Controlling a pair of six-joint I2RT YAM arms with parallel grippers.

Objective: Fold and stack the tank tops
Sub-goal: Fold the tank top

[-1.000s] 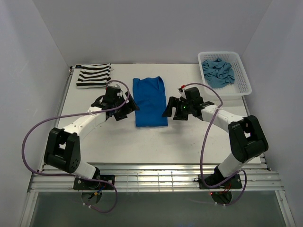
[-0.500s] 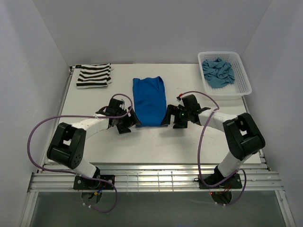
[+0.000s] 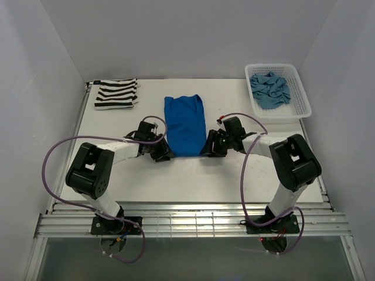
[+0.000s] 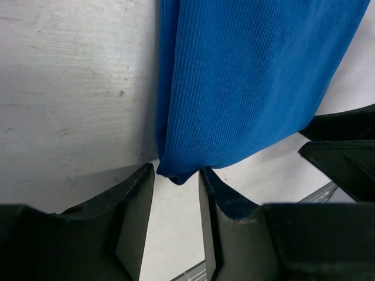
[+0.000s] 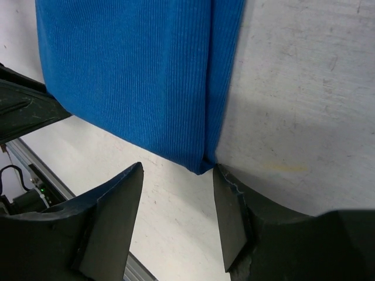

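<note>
While left gripper [image 4: 176, 172] and right gripper [image 5: 178, 170] stand part-open, a blue tank top [image 3: 184, 126] corner lies between each finger pair, unclamped.

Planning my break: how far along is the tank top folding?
Done: the striped top lies folded at the table's far left. In hand: the royal blue top lies mid-table, folded into a narrow strip. The left gripper and right gripper stand open around its near corners, not yet pinching. Left: finish and stack it, then the teal top, crumpled in the basket.
</note>
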